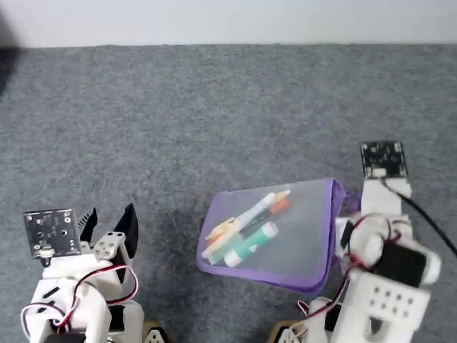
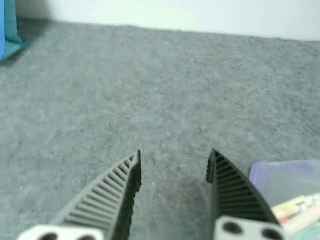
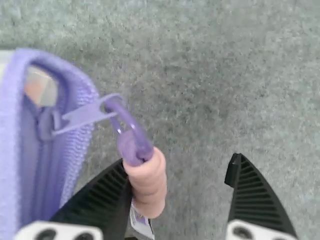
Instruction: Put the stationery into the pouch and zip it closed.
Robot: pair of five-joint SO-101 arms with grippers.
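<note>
While left claw and right claw gape empty, pouch between, zipper edge rightward, carpet beyond.

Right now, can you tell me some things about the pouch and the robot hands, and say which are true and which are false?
1. The pens are inside the pouch. True.
2. The left hand is holding a pen. False: it is open and holds nothing.
3. The pouch has a purple edge. True.
4. The right hand is far from the pouch. False: it is right by the zipper pull.
5. The right hand is squeezed shut. False: it is open.
</note>
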